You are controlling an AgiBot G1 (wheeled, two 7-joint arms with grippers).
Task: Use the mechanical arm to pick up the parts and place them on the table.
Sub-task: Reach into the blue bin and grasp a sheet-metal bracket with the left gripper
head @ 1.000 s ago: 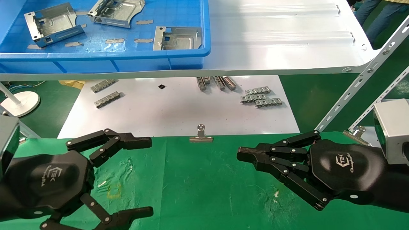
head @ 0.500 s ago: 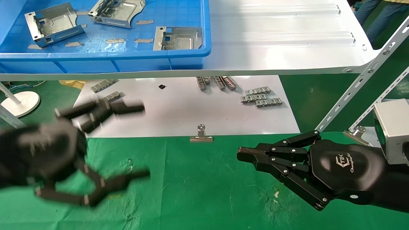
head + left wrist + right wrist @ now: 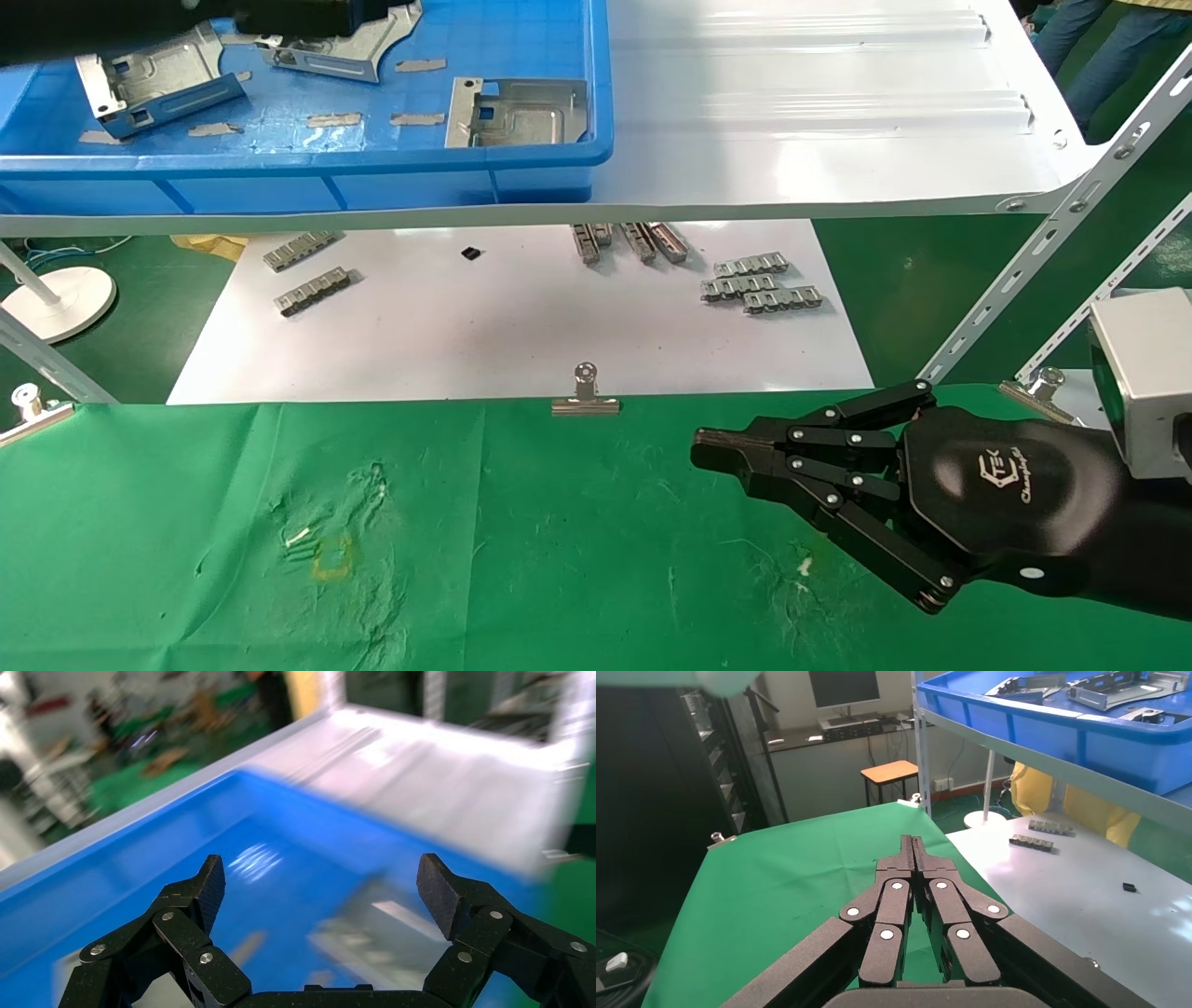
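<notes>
Three silver stamped parts lie in the blue bin [image 3: 372, 177] on the shelf: one at the left [image 3: 154, 73], one in the middle [image 3: 372, 47], one by the bin's front right corner [image 3: 521, 112]. My left gripper [image 3: 279, 14] shows only as a dark shape at the top edge, over the bin. In the left wrist view it [image 3: 323, 881] is open and empty above the bin floor, with a blurred part [image 3: 379, 934] below and between its fingers. My right gripper [image 3: 708, 452] is shut and empty, well above the green cloth table [image 3: 559, 559]; it also shows in the right wrist view [image 3: 912, 843].
The glossy white shelf [image 3: 792, 121] overhangs a white sheet [image 3: 521, 335] carrying grey linked strips [image 3: 759, 284]. A silver binder clip [image 3: 585, 396] holds the cloth's far edge. Slotted metal struts [image 3: 1052, 242] rise at the right. A white lamp base [image 3: 56, 298] stands at the left.
My left gripper has risen from well above the green cloth at the front left up to the blue bin, staying open. The right arm has not moved.
</notes>
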